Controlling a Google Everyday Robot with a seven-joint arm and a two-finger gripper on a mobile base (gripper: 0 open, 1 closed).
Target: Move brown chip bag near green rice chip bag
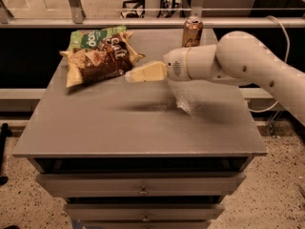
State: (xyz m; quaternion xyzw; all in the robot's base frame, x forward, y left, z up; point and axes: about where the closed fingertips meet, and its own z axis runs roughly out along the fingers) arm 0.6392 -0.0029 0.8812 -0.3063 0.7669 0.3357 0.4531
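The brown chip bag (97,61) lies at the back left of the grey table (143,128), with its top edge overlapping the green rice chip bag (90,37) just behind it. My gripper (129,76) hovers above the table just right of the brown bag's right end and holds nothing. It is apart from the bag by a small gap. The white arm (238,61) reaches in from the right.
A brown drink can (192,31) stands at the back edge of the table, behind my wrist. A metal rail (152,20) runs behind the table. Drawers (143,190) sit below the tabletop. A pale glare patch (186,101) marks the table's middle.
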